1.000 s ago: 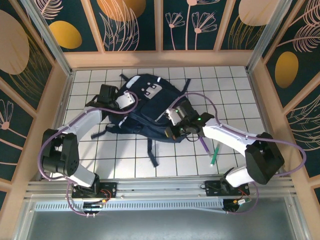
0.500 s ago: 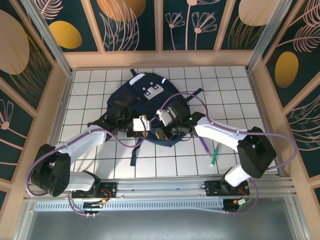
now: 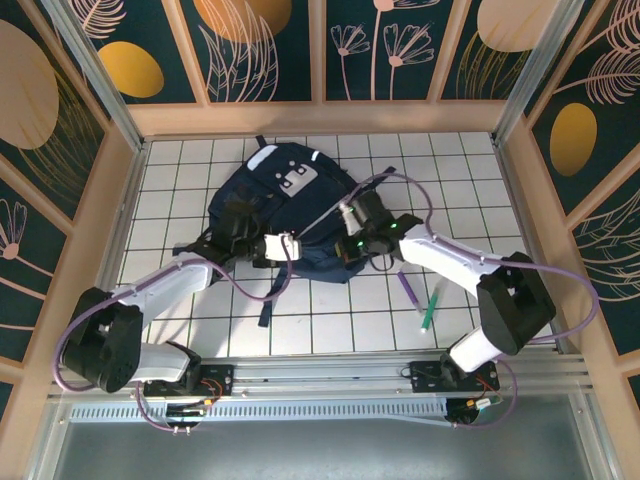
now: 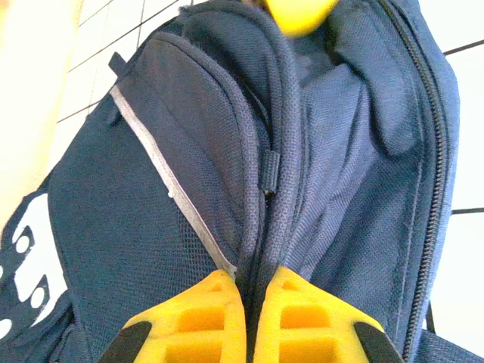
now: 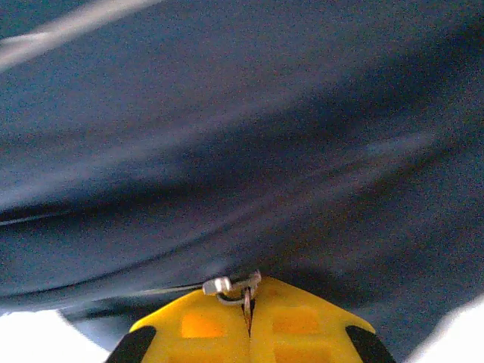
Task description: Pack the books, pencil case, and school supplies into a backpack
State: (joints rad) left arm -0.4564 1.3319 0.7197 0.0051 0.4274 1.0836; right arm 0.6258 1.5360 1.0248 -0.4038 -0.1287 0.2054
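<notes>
Now my left gripper has snapped shut on the thick, soft rim of the blue cloth bag, mid-floor. My right gripper pinches its small metal zip pull. Thin purple pen and green pen lie right on white square tiles. The walls show leaf pictures.

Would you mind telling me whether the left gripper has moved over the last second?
Yes: the left gripper has shifted away from the back wall and slightly right, and now pinches the backpack.
</notes>
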